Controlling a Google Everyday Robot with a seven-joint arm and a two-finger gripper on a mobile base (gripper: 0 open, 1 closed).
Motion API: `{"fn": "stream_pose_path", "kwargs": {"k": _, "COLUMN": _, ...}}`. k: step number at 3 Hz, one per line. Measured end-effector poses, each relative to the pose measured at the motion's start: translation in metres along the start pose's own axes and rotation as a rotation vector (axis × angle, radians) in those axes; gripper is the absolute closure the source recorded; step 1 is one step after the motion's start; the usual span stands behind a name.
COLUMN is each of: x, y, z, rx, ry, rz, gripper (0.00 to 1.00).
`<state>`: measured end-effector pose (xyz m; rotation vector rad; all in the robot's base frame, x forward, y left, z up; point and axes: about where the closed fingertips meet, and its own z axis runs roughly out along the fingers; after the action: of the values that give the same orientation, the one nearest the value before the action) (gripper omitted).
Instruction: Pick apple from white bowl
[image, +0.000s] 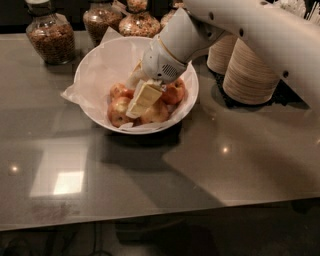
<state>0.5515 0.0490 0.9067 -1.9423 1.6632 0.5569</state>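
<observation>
apples sit heaped in the front-right half of the white bowl, on its crinkled paper; they're round, no clear long axis, and stem direction can't be made out; gripper is down inside the bowl, angled toward its front-left, right on the pile; can't tell if it's open or clamped on anything; arm enters from right-rear of the bowl; jars behind the bowl, stacked paper bowls right of it, all on the table

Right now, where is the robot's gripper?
In the camera view, the gripper is down inside the white bowl, at the upper middle of the counter. It sits among the apples, with the stacked paper bowls to the picture's right.
</observation>
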Motion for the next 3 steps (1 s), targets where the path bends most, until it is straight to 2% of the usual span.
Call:
{"fn": "stream_pose_path", "kwargs": {"k": 1, "x": 0.005, "y": -0.0009, "z": 0.0099, "rx": -0.023, "ry": -0.003, "rz": 0.014, "gripper": 0.39}}
{"fn": "stream_pose_path", "kwargs": {"k": 2, "x": 0.005, "y": -0.0009, "z": 0.01, "rx": -0.024, "ry": -0.003, "rz": 0.014, "gripper": 0.21}}
{"fn": "stream_pose_path", "kwargs": {"k": 3, "x": 0.005, "y": -0.0009, "z": 0.01, "rx": -0.024, "ry": -0.003, "rz": 0.014, "gripper": 0.26}}
